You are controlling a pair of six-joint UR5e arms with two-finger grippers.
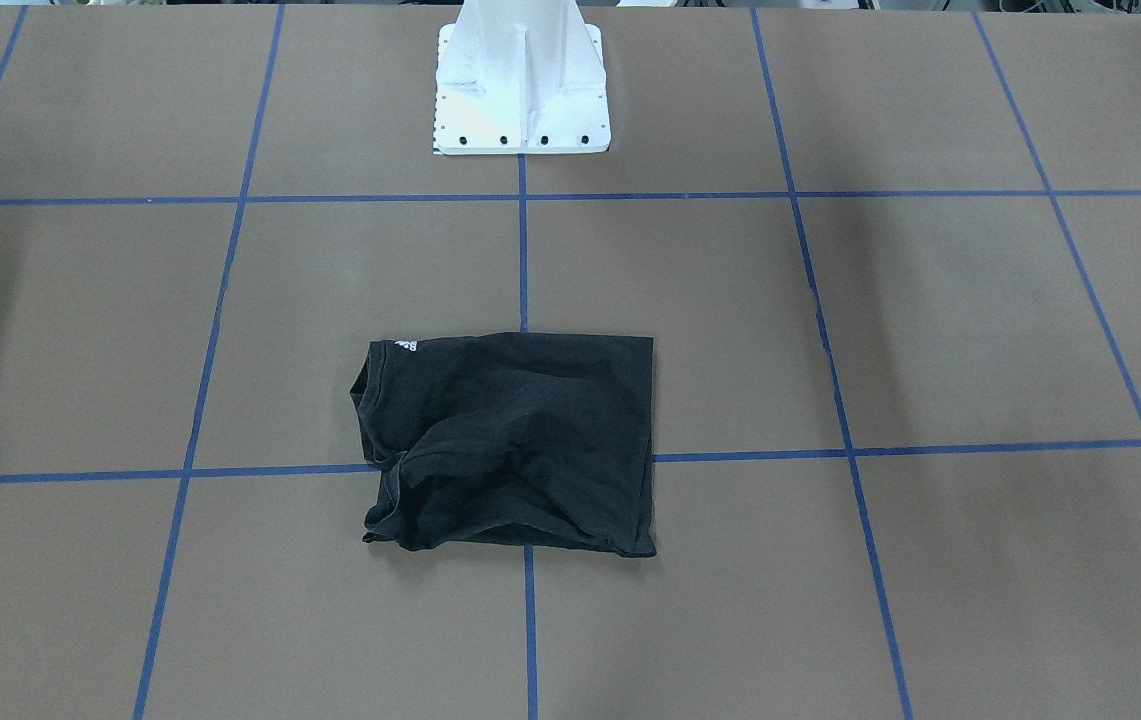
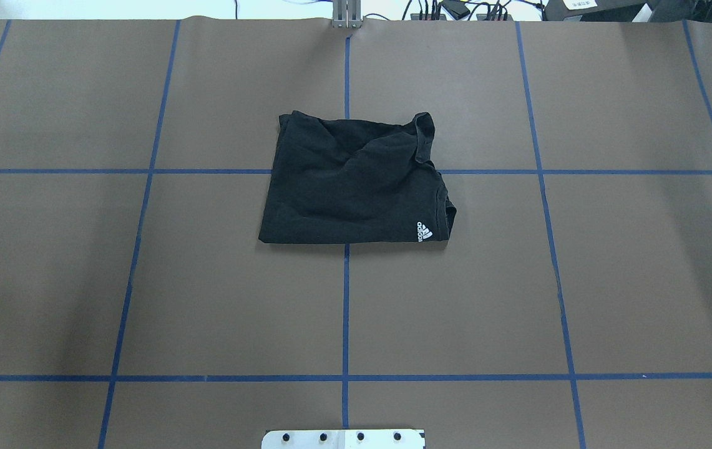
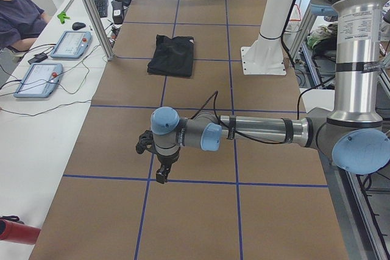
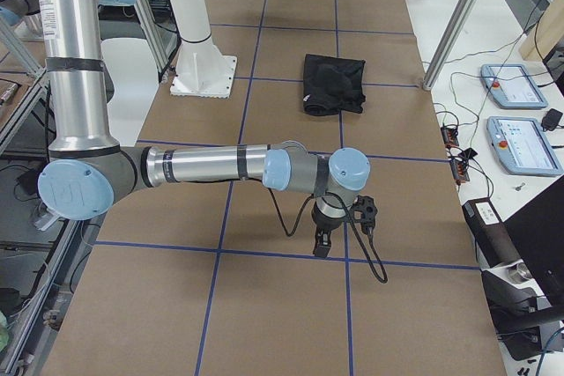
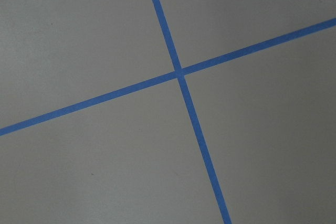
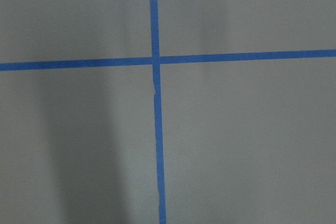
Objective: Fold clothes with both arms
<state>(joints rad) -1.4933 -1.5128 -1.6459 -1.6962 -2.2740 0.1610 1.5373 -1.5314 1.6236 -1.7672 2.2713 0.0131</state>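
The black T-shirt (image 1: 510,445) lies folded into a rough rectangle at the table's middle, with a small white logo at one corner (image 2: 424,232). It also shows in the exterior left view (image 3: 172,56) and the exterior right view (image 4: 333,84). My left gripper (image 3: 161,175) hangs over the table far from the shirt, towards the table's left end. My right gripper (image 4: 322,242) hangs over the right end, also far from it. Both show only in side views, and both are open. Both wrist views show only brown table (image 5: 79,35) and crossed blue tape (image 6: 155,60).
The white pedestal base (image 1: 522,90) stands behind the shirt on the robot's side. Blue tape lines (image 2: 346,312) grid the brown table. Teach pendants (image 3: 38,80) and an operator (image 3: 18,16) are beside the table; aluminium posts (image 3: 91,10) stand at its far edge.
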